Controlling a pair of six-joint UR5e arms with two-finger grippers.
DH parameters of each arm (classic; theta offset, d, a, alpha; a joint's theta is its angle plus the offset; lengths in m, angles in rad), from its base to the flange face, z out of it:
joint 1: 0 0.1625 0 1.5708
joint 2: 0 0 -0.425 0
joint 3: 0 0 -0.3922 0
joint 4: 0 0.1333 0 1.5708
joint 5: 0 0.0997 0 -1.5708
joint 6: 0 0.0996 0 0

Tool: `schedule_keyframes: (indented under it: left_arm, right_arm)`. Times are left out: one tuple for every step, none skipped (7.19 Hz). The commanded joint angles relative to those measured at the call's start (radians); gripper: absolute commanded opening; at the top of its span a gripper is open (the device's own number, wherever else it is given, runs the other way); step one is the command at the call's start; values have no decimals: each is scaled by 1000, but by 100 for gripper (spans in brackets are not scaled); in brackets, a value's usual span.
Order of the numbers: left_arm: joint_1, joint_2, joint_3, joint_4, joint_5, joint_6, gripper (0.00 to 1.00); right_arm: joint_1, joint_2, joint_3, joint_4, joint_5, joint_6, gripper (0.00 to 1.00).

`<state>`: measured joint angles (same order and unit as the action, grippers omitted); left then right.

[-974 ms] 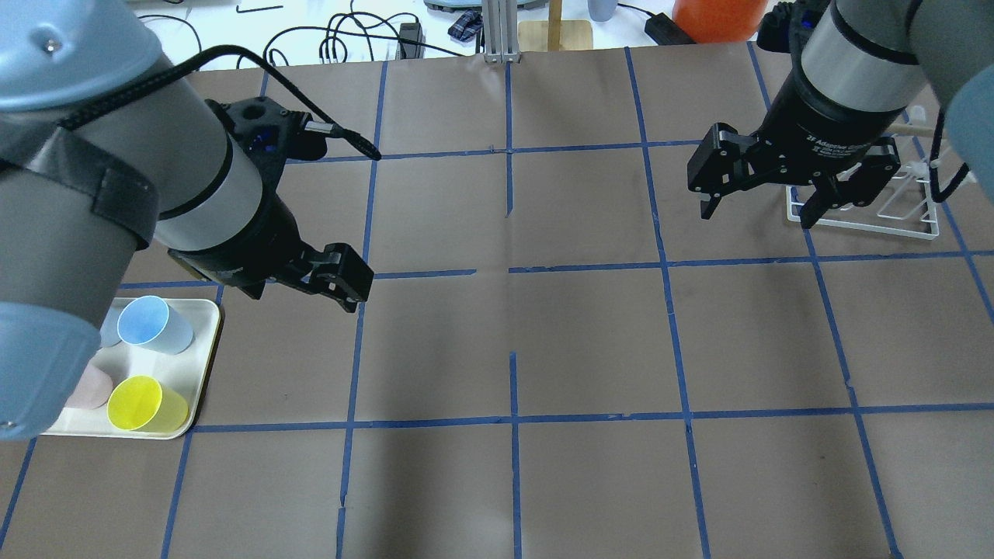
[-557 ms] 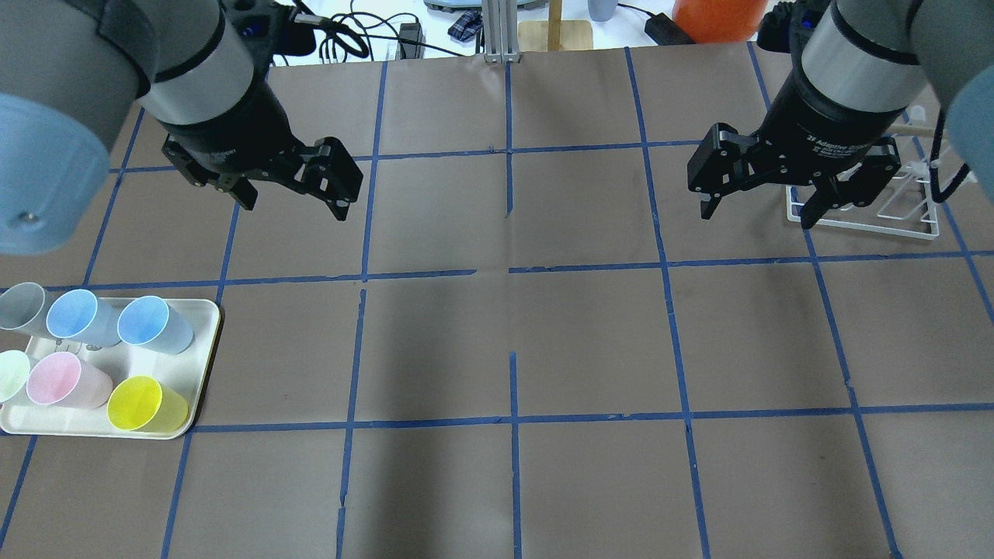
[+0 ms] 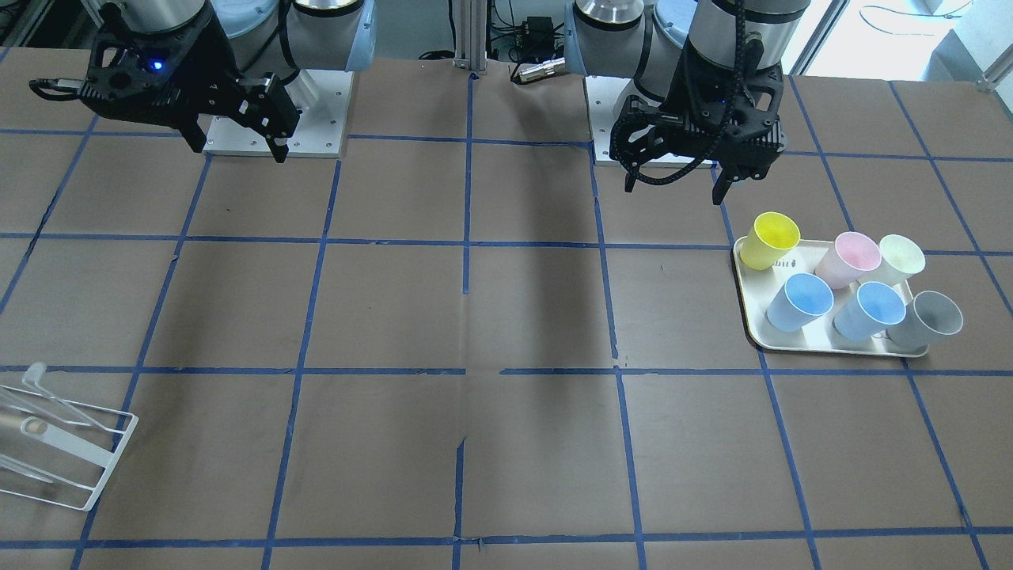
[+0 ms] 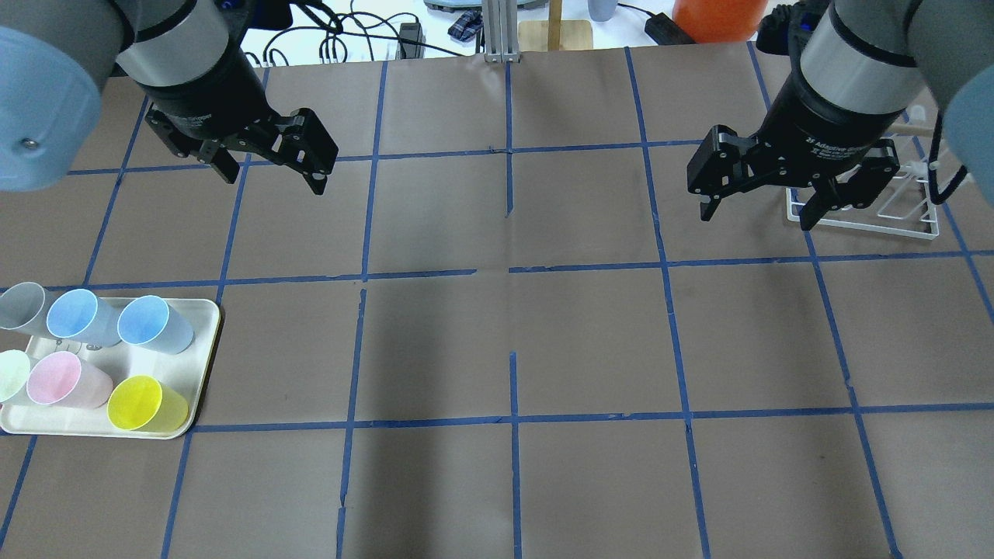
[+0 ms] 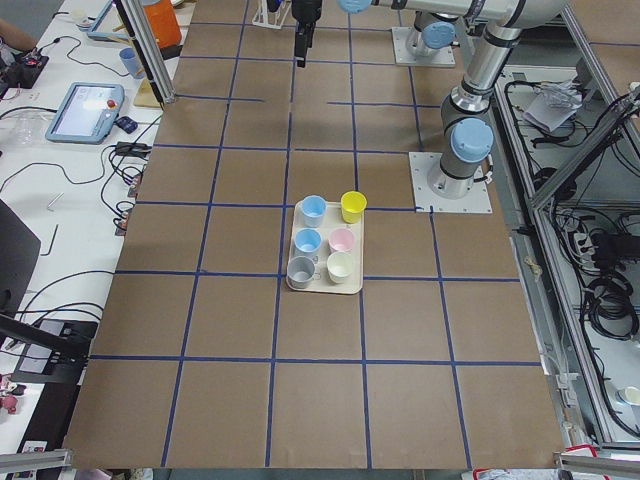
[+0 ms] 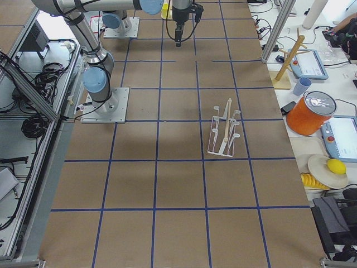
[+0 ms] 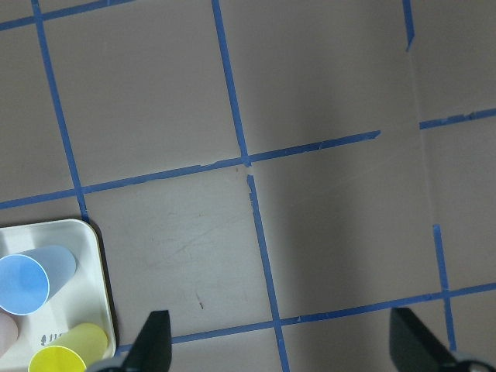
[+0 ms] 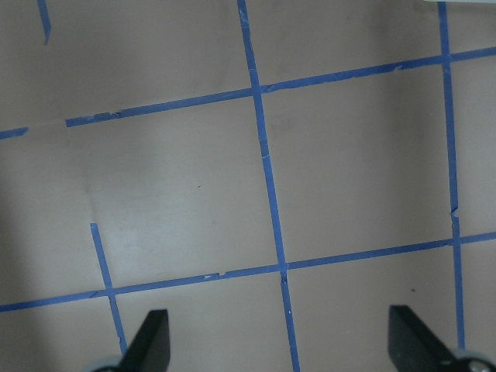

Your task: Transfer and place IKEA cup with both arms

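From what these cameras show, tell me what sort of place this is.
Most likely a robotics lab workcell: two silver-grey robot arms bolted to metal plates on a brown table gridded with blue tape, and control tablets on a white side bench.

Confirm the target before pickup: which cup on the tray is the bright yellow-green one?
The IKEA cup at the tray corner nearest the robot and table centre, beside the pink cup; the pale cream cup is far duller.
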<state>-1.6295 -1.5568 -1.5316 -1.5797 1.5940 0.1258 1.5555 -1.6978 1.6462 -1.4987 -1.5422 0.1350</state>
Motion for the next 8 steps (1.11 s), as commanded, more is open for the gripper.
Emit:
schedule_keyframes:
  left_arm:
    - [2,21,-28,4,0,38,100]
    - [5,21,-27,3,-6,61,100]
    - [10,21,-21,1,-6,61,100]
    - [14,20,-7,0,-8,61,100]
    - [17,14,4,1,-5,49,100]
    - [19,17,-2,3,-6,43,100]
    - [20,17,-2,1,-6,41,100]
    - [22,14,5,3,-6,41,100]
  right_arm:
    - [0,0,0,0,1,0,100]
    - [0,0,-2,0,1,0,100]
    - [0,0,-2,0,1,0,100]
    - [0,0,0,0,1,0,100]
    - [0,1,0,-3,1,0,100]
    - [0,0,0,-2,1,0,100]
    - [0,0,-2,-2,1,0,100]
    - [0,0,-2,-2,1,0,100]
